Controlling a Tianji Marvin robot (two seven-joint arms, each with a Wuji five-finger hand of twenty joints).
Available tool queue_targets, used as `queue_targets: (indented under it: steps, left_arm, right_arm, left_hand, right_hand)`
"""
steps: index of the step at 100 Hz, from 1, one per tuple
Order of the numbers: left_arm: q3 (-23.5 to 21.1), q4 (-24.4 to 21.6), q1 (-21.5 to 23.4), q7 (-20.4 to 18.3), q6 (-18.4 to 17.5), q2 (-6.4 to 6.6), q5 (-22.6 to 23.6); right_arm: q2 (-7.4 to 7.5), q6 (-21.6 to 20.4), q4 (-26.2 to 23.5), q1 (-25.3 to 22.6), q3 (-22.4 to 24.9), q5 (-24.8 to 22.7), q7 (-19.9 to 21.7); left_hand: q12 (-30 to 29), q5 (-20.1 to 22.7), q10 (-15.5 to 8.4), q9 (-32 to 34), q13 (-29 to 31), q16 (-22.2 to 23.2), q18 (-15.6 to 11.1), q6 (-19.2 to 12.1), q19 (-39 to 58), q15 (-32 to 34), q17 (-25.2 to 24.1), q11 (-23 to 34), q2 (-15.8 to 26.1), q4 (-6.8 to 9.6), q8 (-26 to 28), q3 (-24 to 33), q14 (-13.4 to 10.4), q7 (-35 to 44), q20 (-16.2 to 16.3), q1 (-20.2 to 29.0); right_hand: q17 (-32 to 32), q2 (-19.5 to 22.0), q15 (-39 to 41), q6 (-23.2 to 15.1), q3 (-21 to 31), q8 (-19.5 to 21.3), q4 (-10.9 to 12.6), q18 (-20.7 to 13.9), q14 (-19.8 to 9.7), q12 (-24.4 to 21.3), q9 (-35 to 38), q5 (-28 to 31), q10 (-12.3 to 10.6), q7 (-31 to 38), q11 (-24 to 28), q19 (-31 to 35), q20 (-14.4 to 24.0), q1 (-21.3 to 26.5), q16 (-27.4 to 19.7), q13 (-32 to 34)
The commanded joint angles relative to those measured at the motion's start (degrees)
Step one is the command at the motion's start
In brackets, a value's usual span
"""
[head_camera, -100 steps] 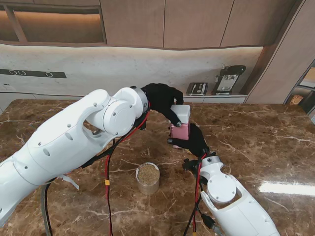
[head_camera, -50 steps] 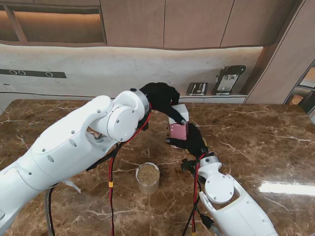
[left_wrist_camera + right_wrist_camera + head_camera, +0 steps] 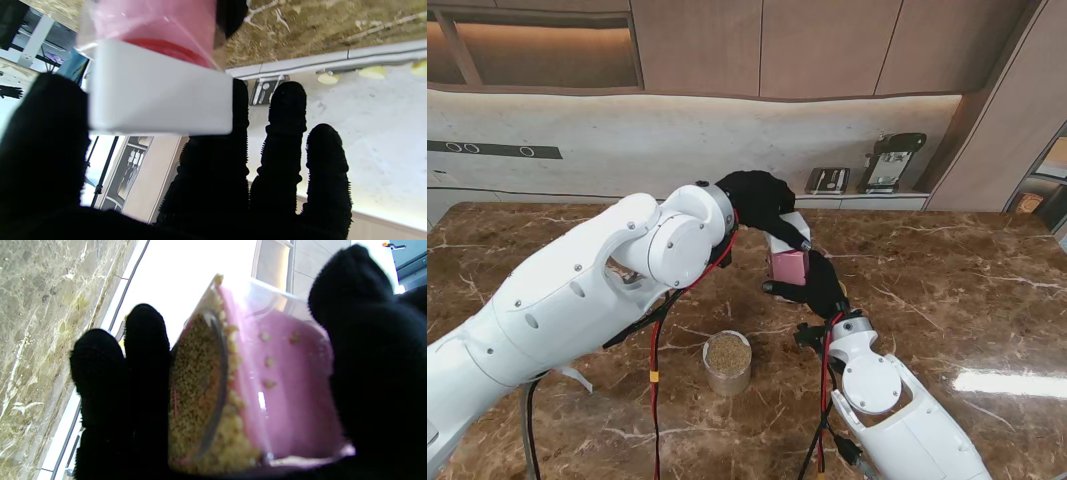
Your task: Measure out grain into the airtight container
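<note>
My right hand (image 3: 819,287) is shut on a clear pink airtight container (image 3: 789,268) and holds it above the marble table (image 3: 947,290). The right wrist view shows that container (image 3: 283,390) tilted between my right hand's (image 3: 373,373) thumb and fingers, with yellow grain (image 3: 200,400) piled against one wall. My left hand (image 3: 757,205) grips the white lid (image 3: 791,230) from above, right over the container's mouth. In the left wrist view the lid (image 3: 160,96) lies against the pink container (image 3: 156,23), with my left hand (image 3: 213,186) around it. I cannot tell whether the lid is seated.
A short clear cup (image 3: 727,362) filled with brown grain stands on the table nearer to me, left of my right forearm. Red cables (image 3: 652,370) hang under my left arm. Two dark appliances (image 3: 889,160) sit on the back counter.
My left hand has shifted slightly over the lid, so less white shows now. The pink container is now tilted. The grain cup stayed put.
</note>
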Motion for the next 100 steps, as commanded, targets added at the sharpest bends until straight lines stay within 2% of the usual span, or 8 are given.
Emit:
queue_targets:
  steps: [1, 4, 7, 14, 42, 68, 92, 100]
  left_arm:
    - [0.30, 0.09, -0.39, -0.94, 0.95, 0.29, -0.78]
    - [0.34, 0.08, -0.44, -1.03, 1.01, 0.30, -0.95]
    - [0.40, 0.10, -0.52, -1.08, 1.01, 0.29, -1.06]
    - [0.62, 0.21, -0.62, -0.77, 0.93, 0.15, -0.90]
    - [-0.13, 0.54, 1.07, 4.49, 0.83, -1.06, 2.19]
    - [0.11, 0.24, 1.46, 5.93, 2.36, -1.37, 4.43]
    - [0.71, -0.05, 1.33, 5.90, 4.09, -1.43, 4.61]
    - [0.56, -0.08, 1.47, 5.78, 3.85, -1.35, 4.82]
  right_arm:
    - [-0.41, -0.30, -0.46, -0.22, -0.14, 0.15, 0.66]
    - [-0.42, -0.29, -0.45, -0.22, -0.16, 0.17, 0.67]
    - [-0.42, -0.30, -0.45, -0.21, -0.17, 0.16, 0.65]
    - [-0.42, -0.33, -0.41, -0.21, -0.17, 0.14, 0.64]
    - [-0.57, 0.15, -0.47, -0.29, -0.05, 1.06, 0.53]
    - [-0.63, 0.42, -0.62, -0.30, -0.21, 1.12, 0.38]
    - [-0.65, 0.71, -0.82, -0.36, -0.16, 1.06, 0.22]
    - [-0.64, 0.76, -0.91, -0.39, -0.15, 1.04, 0.24]
  left_hand:
    - [1.18, 1.14, -3.12, -0.88, -1.23, 1.16, 0.11, -5.01, -0.75, -0.33, -1.25, 2.32, 2.62, 4.04, -2.54, 9.42, -1.24, -2.28, 0.15, 6.16]
    - [1.37, 2.27, -3.57, -0.49, -0.84, 1.30, 0.31, -6.05, -0.93, -0.11, -1.30, 2.71, 1.90, 3.87, -2.17, 10.82, -1.36, -1.03, 0.18, 6.51]
    - [3.37, 3.67, -4.47, 0.98, 0.22, 1.42, 0.59, -10.11, -1.17, 0.55, -1.34, 3.35, -2.00, 0.26, -4.37, 8.81, -1.66, 7.28, 0.49, 12.52]
    - [9.66, 5.29, -6.58, 7.05, 3.26, 1.25, 0.47, -15.76, -0.64, 2.09, -0.24, 1.32, -4.62, -1.50, -3.57, 13.83, -2.72, 19.00, 1.12, 17.47]
    - [4.25, 6.96, -4.11, 11.70, 9.26, -0.32, -0.52, -10.49, 3.23, 2.55, 5.12, 1.72, -4.27, -3.20, -0.51, 16.49, -3.35, 20.35, 1.01, 16.94]
    - [-9.26, 6.41, -3.88, 18.94, 16.40, -6.37, -2.96, -5.44, 8.81, 4.35, 11.60, 3.45, -2.78, -2.94, -1.44, 15.14, -4.12, 22.53, -1.64, 17.05]
    - [-12.06, 8.33, -5.90, 18.58, 20.92, -13.08, -3.43, -3.93, 16.25, 13.42, 18.34, 17.59, 7.21, -0.73, 0.71, 11.88, -3.73, 27.81, -7.24, 7.67]
    - [-12.49, 9.23, -5.48, 18.64, 20.86, -13.95, -3.40, -3.72, 16.90, 13.59, 18.49, 16.67, 11.59, 2.98, 7.70, 7.41, -3.34, 24.10, -7.95, 2.32]
  right_hand:
    - [0.09, 20.84, 2.03, -12.42, 13.08, 0.38, -0.49, -3.80, -6.54, 1.19, 6.23, 6.74, -6.09, 9.47, 10.42, -0.35, 1.07, 9.70, -0.63, 2.42]
    - [0.09, 20.85, 2.03, -12.41, 13.06, 0.38, -0.50, -3.80, -6.54, 1.19, 6.23, 6.76, -6.06, 9.48, 10.42, -0.35, 1.07, 9.70, -0.63, 2.42]
    - [0.09, 20.85, 2.03, -12.41, 13.03, 0.38, -0.51, -3.80, -6.55, 1.19, 6.23, 6.76, -6.06, 9.48, 10.42, -0.35, 1.07, 9.67, -0.63, 2.42]
    - [0.09, 20.90, 2.03, -12.43, 13.05, 0.38, -0.50, -3.80, -6.57, 1.17, 6.24, 6.79, -6.02, 9.50, 10.43, -0.35, 1.06, 9.71, -0.64, 2.42]
    - [0.37, 20.93, 2.13, -12.26, 12.98, 0.35, -0.46, -3.87, -6.52, 1.01, 6.65, 6.82, -6.02, 9.52, 10.51, -0.22, 1.07, 9.87, -0.65, 2.78]
    - [0.46, 21.00, 2.12, -12.27, 12.90, 0.34, -0.48, -3.84, -6.51, 0.93, 6.68, 6.75, -5.97, 9.54, 10.55, -0.21, 1.02, 9.78, -0.70, 2.87]
    - [0.47, 20.93, 2.16, -12.43, 12.97, 0.31, -0.49, -3.89, -6.49, 0.91, 6.61, 6.73, -6.05, 9.50, 10.57, -0.16, 1.01, 9.69, -0.70, 2.86]
    - [0.47, 20.89, 2.16, -12.43, 13.00, 0.31, -0.49, -3.89, -6.51, 0.95, 6.55, 6.77, -6.05, 9.52, 10.59, -0.16, 1.00, 9.66, -0.70, 2.84]
